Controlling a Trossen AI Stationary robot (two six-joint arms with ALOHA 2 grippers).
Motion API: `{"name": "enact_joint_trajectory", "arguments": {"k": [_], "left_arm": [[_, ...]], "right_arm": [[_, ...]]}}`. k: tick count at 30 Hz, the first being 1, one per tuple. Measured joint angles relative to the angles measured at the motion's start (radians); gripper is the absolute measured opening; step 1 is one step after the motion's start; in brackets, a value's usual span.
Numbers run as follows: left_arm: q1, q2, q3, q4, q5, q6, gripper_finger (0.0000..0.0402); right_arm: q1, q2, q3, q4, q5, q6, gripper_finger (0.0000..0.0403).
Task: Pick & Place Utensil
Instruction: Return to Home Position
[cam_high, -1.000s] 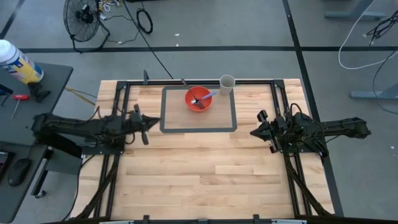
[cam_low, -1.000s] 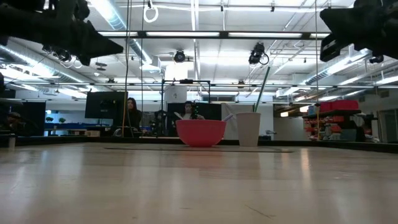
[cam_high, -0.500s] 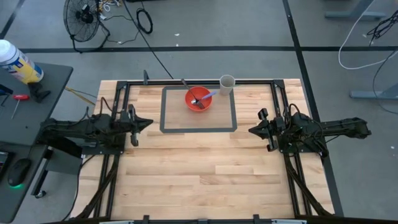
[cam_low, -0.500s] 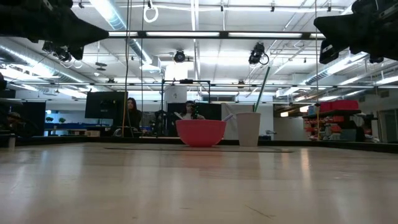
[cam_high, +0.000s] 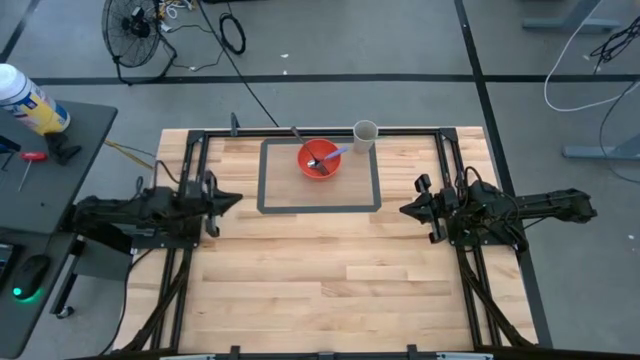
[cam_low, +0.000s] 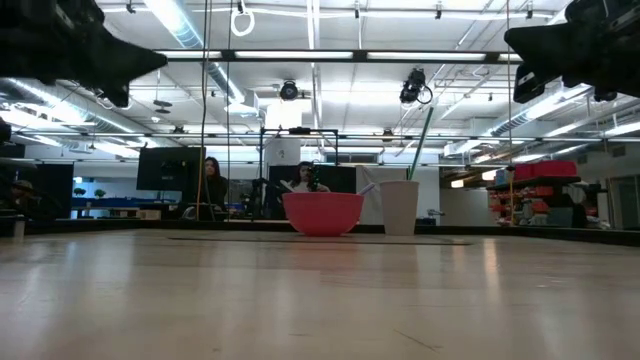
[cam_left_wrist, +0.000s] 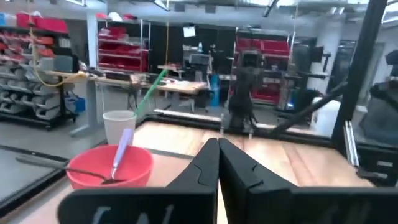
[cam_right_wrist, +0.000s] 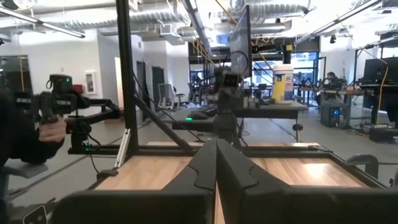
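Note:
A red bowl stands on the table inside a grey taped frame at the far middle, with a purple-handled spoon leaning in it. A white cup with a green stick in it stands beside the bowl. The bowl and cup also show in the left wrist view. My left gripper hovers shut and empty at the table's left edge. My right gripper hovers shut and empty at the right.
The black metal frame runs along the table's edges. Bare wooden tabletop fills the near half. People show in the room beyond the far edge. A side table with a bottle stands left of the table.
My left gripper has drawn back toward the table's left edge, staying shut. My right gripper has stayed nearly still. The bowl, spoon and cup have stayed where they were.

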Motion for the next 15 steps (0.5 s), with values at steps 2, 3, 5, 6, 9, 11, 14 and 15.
{"name": "enact_joint_trajectory", "arguments": {"k": [2, 3, 5, 6, 9, 11, 14, 15], "left_arm": [[-0.001, 0.004, -0.037, 0.029, -0.024, 0.003, 0.0006], [-0.001, 0.003, -0.051, 0.024, -0.048, 0.004, 0.0007], [0.000, 0.004, -0.076, -0.014, -0.077, -0.001, 0.0011], [0.000, 0.006, -0.080, -0.017, -0.086, -0.003, 0.0014], [0.000, 0.011, -0.080, -0.017, -0.067, -0.018, 0.0019], [0.000, 0.011, -0.080, -0.020, -0.036, -0.032, 0.0019], [0.000, 0.012, -0.080, -0.023, -0.025, -0.048, 0.0016], [0.000, 0.011, -0.080, -0.021, -0.029, -0.048, 0.0015]], "right_arm": [[0.000, 0.000, 0.000, -0.002, -0.001, 0.000, 0.0011], [0.000, 0.000, 0.000, -0.002, -0.001, 0.000, 0.0011], [0.000, 0.000, 0.000, -0.006, 0.000, -0.001, 0.0011], [0.000, 0.000, 0.000, -0.006, 0.000, 0.000, 0.0011], [0.000, 0.000, 0.000, -0.006, 0.000, -0.001, 0.0011], [0.000, 0.000, 0.000, -0.007, 0.000, -0.001, 0.0011], [0.000, 0.000, 0.000, -0.006, 0.000, -0.001, 0.0011], [0.000, 0.000, 0.000, -0.006, 0.000, -0.001, 0.0011]]}}
